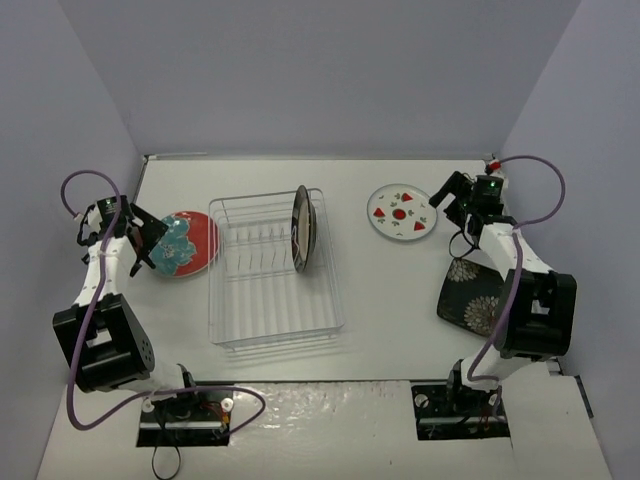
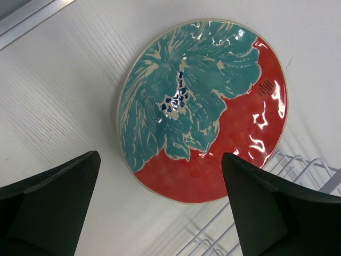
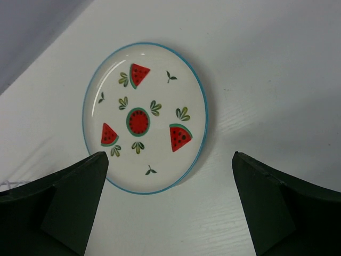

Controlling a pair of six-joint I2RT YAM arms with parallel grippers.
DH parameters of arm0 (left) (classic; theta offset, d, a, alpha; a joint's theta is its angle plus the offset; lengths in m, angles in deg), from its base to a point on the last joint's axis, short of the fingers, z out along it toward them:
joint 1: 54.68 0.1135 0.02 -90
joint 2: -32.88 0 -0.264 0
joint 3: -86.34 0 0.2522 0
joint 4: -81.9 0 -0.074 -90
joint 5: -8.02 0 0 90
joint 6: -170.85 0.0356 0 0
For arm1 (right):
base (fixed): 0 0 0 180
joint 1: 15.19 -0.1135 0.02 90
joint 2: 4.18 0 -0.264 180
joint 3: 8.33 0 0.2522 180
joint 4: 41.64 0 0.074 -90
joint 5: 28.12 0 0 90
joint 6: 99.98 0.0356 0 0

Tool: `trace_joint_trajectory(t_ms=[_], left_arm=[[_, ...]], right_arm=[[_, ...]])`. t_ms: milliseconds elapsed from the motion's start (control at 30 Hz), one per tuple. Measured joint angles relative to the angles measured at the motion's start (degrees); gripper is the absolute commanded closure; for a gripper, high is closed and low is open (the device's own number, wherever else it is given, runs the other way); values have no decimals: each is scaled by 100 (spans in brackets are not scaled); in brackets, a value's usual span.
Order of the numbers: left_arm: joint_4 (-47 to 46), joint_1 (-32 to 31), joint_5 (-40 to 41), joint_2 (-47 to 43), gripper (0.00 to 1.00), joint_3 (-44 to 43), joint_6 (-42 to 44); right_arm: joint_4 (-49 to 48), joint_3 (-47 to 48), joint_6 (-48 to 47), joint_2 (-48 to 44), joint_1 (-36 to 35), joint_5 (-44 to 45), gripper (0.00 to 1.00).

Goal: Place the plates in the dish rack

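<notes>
The clear wire dish rack (image 1: 270, 272) sits mid-table with the dark striped-rim plate (image 1: 303, 228) standing on edge in its far right part. Left of the rack lies the red plate with teal flowers (image 1: 186, 245) (image 2: 202, 106); my left gripper (image 1: 148, 238) (image 2: 160, 176) hovers open at its left edge, nothing between the fingers. The white watermelon plate (image 1: 402, 212) (image 3: 144, 117) lies flat at the back right, and my right gripper (image 1: 446, 197) (image 3: 170, 176) hangs open just right of it. The black square flowered plate (image 1: 470, 295) lies partly under the right arm.
Grey walls close in the white table (image 1: 400, 330) on three sides. A corner of the rack's wires (image 2: 298, 170) shows in the left wrist view. Purple cables (image 1: 80, 190) loop off both arms.
</notes>
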Motion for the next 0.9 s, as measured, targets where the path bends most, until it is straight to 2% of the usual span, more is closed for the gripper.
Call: trace_joint_trajectory(t_ms=[200, 367, 600, 733, 833, 900], left_arm=[[-35, 0, -129, -1, 3, 0, 3], [-71, 0, -259, -28, 3, 4, 9], [-144, 0, -342, -205, 3, 85, 11], [-161, 0, -343, -273, 3, 87, 13], [-166, 0, -344, -292, 3, 88, 15], [-169, 0, -341, -307, 3, 99, 15]], right_arm=[[-406, -42, 145, 1069, 198, -627, 0], [-906, -25, 305, 1752, 303, -1192, 6], [-1458, -21, 608, 2059, 471, -1746, 33], [-1736, -20, 742, 2216, 535, -1979, 44], [-1796, -18, 808, 2312, 537, -2061, 60], [-1834, -7, 867, 2390, 539, -2071, 65]])
